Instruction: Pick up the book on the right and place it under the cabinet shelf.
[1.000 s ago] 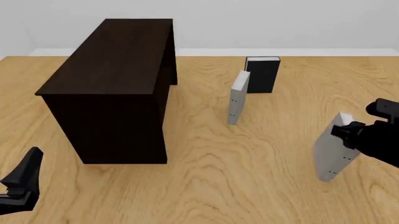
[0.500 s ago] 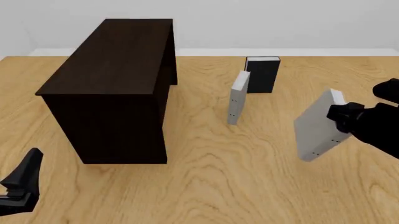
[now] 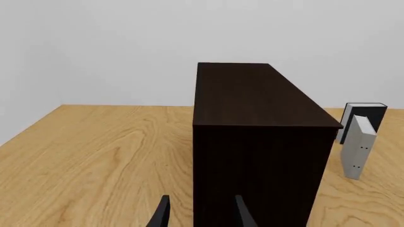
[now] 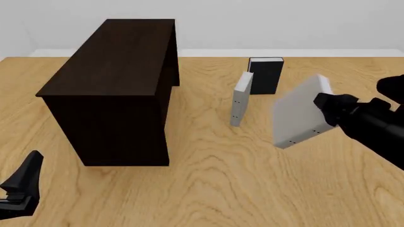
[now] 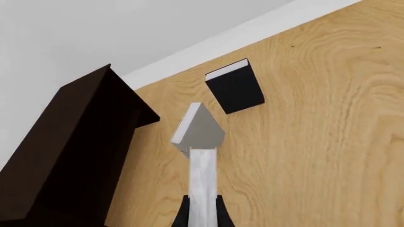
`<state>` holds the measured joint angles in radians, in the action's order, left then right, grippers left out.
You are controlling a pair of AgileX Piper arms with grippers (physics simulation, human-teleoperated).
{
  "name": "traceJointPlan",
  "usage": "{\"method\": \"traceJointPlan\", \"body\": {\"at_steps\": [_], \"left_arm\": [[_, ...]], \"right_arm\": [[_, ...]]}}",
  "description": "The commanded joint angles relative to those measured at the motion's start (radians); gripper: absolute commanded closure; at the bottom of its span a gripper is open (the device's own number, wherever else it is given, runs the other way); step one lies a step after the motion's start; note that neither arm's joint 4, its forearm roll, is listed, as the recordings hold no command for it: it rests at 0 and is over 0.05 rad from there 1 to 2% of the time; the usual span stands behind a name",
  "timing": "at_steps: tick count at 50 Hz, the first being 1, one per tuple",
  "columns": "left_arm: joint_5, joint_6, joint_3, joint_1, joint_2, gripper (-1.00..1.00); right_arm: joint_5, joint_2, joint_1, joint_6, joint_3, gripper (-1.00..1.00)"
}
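Observation:
My right gripper (image 4: pixel 323 103) is shut on the pale grey book (image 4: pixel 298 115) and holds it tilted in the air above the table, right of the other books. In the right wrist view the book's edge (image 5: pixel 203 177) runs out from between my fingers (image 5: pixel 183 215). The dark brown cabinet (image 4: pixel 117 85) stands at the left, its open side facing right; it also shows in the right wrist view (image 5: pixel 69 151) and stands in the centre and right of the left wrist view (image 3: pixel 259 142). My left gripper (image 4: pixel 22 189) is open and empty near the front left, short of the cabinet.
A similar grey book (image 4: pixel 240 99) stands upright between the cabinet and the held book. A black book (image 4: pixel 266 75) stands just behind it. Both show in the right wrist view, the grey book (image 5: pixel 198 127) and the black book (image 5: pixel 235 87).
My right gripper has lifted the grey book off the table and carried it up and to the left, tilting it further. The left arm has not moved.

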<state>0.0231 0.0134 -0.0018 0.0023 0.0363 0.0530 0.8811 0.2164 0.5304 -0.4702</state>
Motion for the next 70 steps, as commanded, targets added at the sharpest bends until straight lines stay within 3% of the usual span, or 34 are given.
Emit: {"method": "traceJointPlan", "body": {"at_steps": [1, 6, 11, 22, 36, 38, 46, 57, 70], "left_arm": [[0.003, -0.001, 0.0, 0.0, 0.002, -1.0], [-0.003, -0.001, -0.002, 0.0, -0.002, -1.0], [-0.004, -0.001, -0.003, 0.0, -0.002, -1.0], [-0.011, -0.003, -0.004, -0.009, -0.009, -1.0], [-0.001, 0.0, -0.002, -0.009, 0.001, -1.0], [0.003, 0.0, -0.001, -0.009, 0.004, -1.0], [0.002, -0.001, -0.002, -0.009, 0.003, -1.0], [0.006, -0.001, 0.0, -0.009, 0.005, -1.0], [0.001, -0.003, -0.001, -0.009, -0.001, -1.0]], "right_arm": [[0.135, 0.022, 0.066, 0.107, 0.026, 1.0], [0.203, 0.034, 0.091, 0.154, 0.051, 1.0], [0.342, 0.069, 0.117, 0.227, 0.102, 1.0], [0.543, 0.214, 0.179, 0.278, 0.134, 1.0], [0.736, 0.35, 0.211, 0.353, 0.144, 1.0], [0.733, 0.358, 0.205, 0.341, 0.132, 1.0], [0.886, 0.484, 0.228, 0.401, 0.144, 1.0], [1.022, 0.603, 0.254, 0.453, 0.144, 1.0], [1.1, 0.712, 0.308, 0.479, 0.101, 1.0]]}}
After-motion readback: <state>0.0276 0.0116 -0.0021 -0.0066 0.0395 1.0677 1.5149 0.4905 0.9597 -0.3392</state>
